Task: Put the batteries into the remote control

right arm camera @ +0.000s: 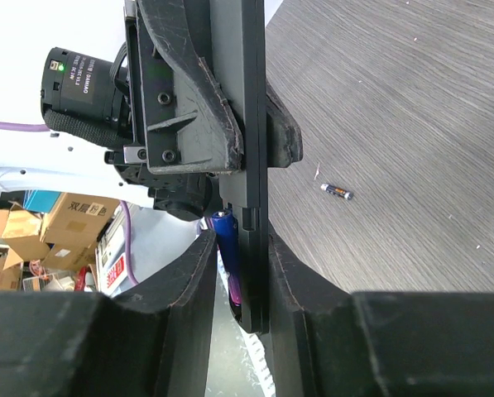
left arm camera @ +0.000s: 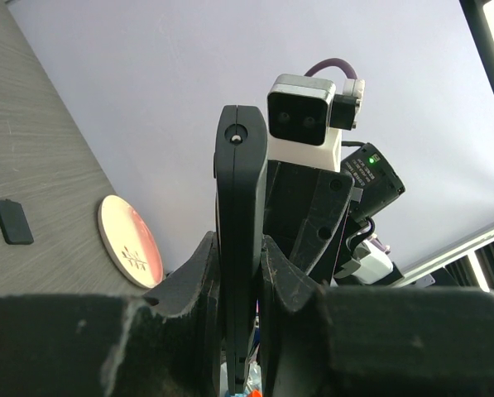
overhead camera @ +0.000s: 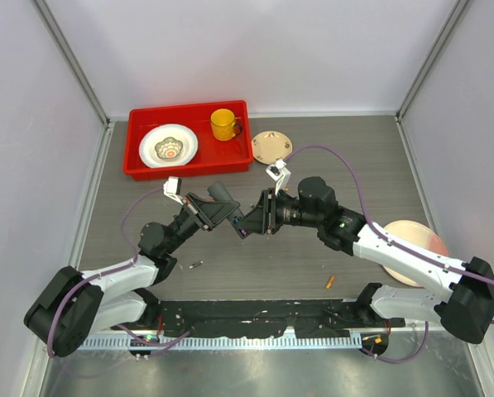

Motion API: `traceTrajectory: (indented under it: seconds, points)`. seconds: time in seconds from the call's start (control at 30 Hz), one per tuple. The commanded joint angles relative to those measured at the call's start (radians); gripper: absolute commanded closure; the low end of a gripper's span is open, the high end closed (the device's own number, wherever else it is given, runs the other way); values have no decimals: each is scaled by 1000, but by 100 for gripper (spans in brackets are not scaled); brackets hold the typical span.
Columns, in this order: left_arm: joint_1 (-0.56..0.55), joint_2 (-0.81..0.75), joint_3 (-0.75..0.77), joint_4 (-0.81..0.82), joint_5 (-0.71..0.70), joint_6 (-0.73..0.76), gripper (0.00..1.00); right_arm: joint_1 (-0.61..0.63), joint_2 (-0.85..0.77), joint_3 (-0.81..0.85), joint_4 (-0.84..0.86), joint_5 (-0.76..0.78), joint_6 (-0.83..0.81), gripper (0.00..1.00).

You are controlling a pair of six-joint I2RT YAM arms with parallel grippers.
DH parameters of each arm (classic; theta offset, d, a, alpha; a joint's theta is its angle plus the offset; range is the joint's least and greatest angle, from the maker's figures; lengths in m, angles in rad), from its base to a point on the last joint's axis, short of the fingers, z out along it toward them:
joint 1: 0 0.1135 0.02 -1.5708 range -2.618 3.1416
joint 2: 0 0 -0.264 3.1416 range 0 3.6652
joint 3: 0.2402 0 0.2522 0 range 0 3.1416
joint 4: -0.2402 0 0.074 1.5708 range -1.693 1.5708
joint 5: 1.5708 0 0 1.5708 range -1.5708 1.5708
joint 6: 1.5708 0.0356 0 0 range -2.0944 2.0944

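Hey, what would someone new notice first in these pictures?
Both arms meet mid-table: the left gripper and right gripper clamp one slim black plastic remote control between them, a blue-and-purple battery lying along one face. At the back left, a red plastic tray holds a white plate and a yellow mug.

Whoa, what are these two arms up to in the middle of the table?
Both arms hold one remote control up off the table between them. The left gripper clamps one end and the right gripper the other. A blue battery sits at its open compartment. The back cover lies on the table, and an orange battery and a dark battery lie loose near the arms' bases.
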Motion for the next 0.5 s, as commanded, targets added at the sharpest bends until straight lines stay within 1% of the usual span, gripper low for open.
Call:
traceTrajectory:
  seconds: [0.0,0.23,0.33,0.37,0.43,0.47]
  points:
    - [-4,-26,48,270,-25,12,100,-1,12,-5,-15,4,-22,70]
    - [-2,-28,48,270,-36,15,100,1,23,2,-39,-3,-51,79]
    - [-2,-26,48,270,-36,15,100,2,30,15,-74,0,-74,87]
    - [-2,-25,47,269,-36,15,100,2,29,16,-79,0,-79,92]
    - [-4,-17,44,267,-35,15,100,2,33,22,-93,1,-90,98]
    - [-2,-14,44,267,-33,15,99,4,36,25,-96,0,-93,99]
